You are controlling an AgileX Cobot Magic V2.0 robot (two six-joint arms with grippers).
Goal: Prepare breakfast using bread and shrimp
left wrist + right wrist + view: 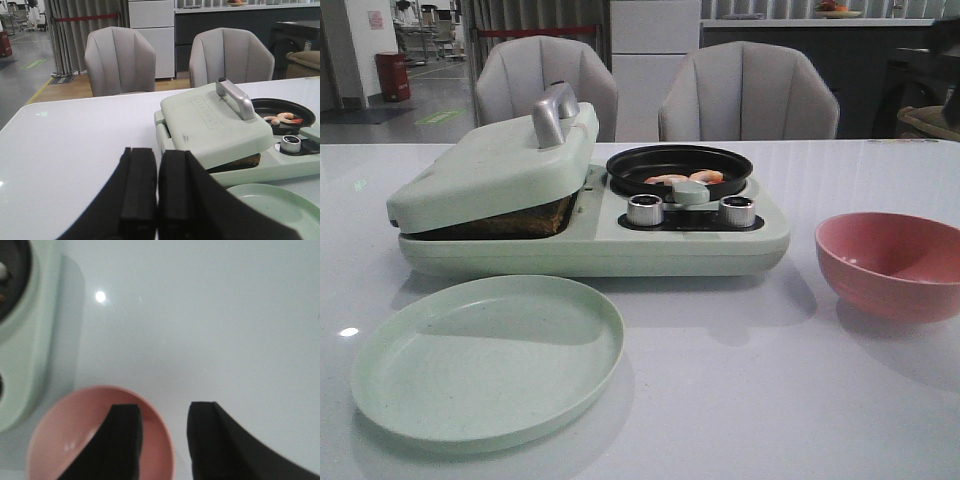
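A pale green breakfast maker [590, 235] stands mid-table. Its sandwich lid [495, 165] rests nearly closed on the bread [505, 222], of which only a brown edge shows, also visible as the bread [240, 162] in the left wrist view. The shrimp [685, 179] lie in the small black pan [678, 166]; the same shrimp [282, 118] appear in the left wrist view. My left gripper [156, 160] is shut and empty, hovering left of the appliance. My right gripper [162, 412] is open above the rim of the empty pink bowl [75, 440]. Neither gripper shows in the front view.
An empty green plate [485, 360] lies in front of the appliance. The pink bowl [892, 262] sits to its right. Two silver knobs [645, 210] face forward. Two grey chairs [545, 85] stand behind the table.
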